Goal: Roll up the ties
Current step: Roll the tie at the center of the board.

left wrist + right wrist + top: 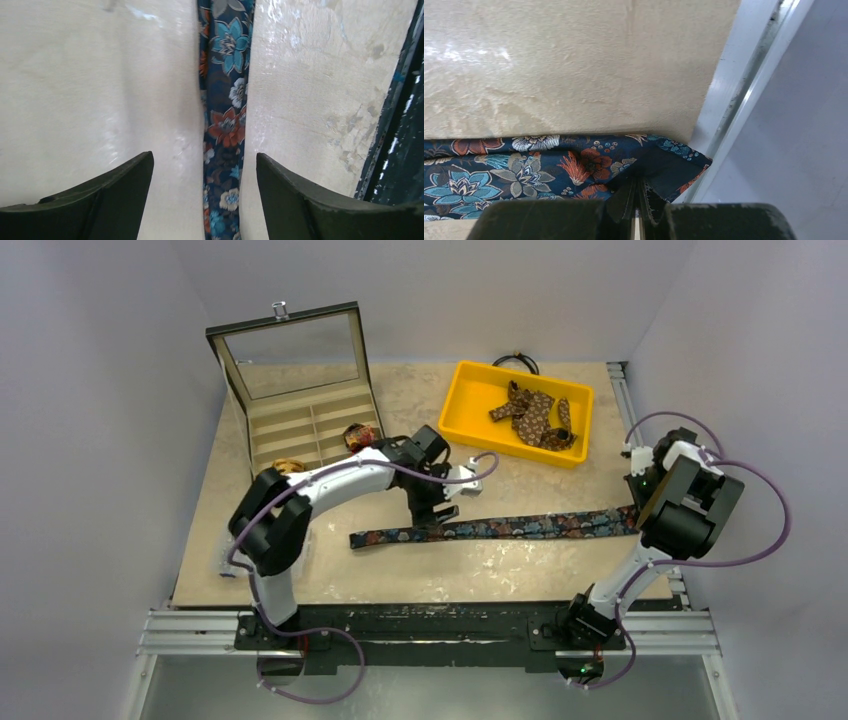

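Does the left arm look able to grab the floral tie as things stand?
Probably yes: the left gripper hangs open directly above the floral tie, a finger on either side of the flat strip, with nothing between them and the fabric.

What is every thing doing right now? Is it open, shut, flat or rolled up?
Dark navy floral fabric tie: flat, stretched straight across the table, not rolled.
Left gripper: open, straddling the tie.
Right gripper: shut on the tie's pointed end.
Beige box with glass lid: open.
Yellow plastic bin: holding a crumpled brown patterned tie, not rolled.
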